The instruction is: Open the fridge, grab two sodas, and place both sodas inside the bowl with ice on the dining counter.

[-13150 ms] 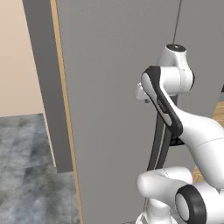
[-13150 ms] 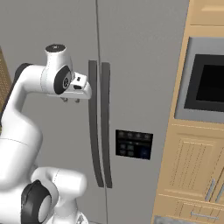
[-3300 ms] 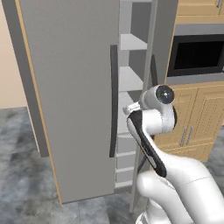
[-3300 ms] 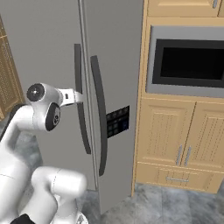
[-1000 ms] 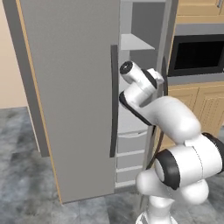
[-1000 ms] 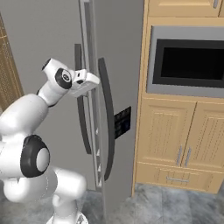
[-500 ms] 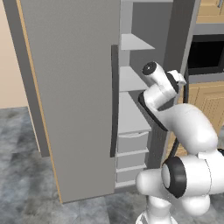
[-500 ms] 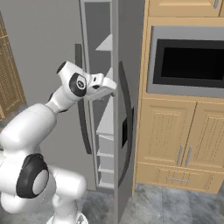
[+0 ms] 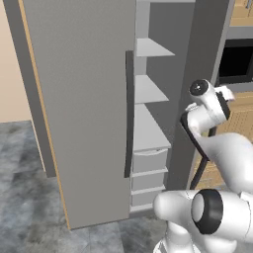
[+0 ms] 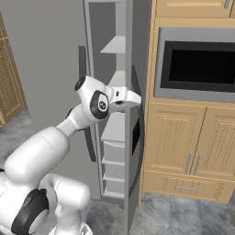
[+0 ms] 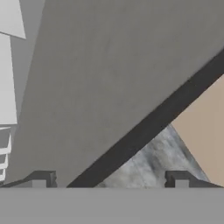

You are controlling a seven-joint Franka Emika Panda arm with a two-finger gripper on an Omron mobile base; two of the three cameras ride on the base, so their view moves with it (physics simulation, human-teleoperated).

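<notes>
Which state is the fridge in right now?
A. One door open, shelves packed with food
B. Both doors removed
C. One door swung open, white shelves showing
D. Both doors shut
C: the fridge has its right door swung open, baring white shelves with nothing visible on them.

Even, diffuse rendered light, bright with no glare and no clear source. Shadows are faint, only soft shading inside the fridge (image 9: 148,99). Textures look coarse and slightly blurred, most in the hand view.

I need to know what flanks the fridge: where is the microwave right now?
The black-windowed built-in microwave sits in the light wood cabinets right of the tall grey fridge in the right base view, above two panelled doors.
</notes>
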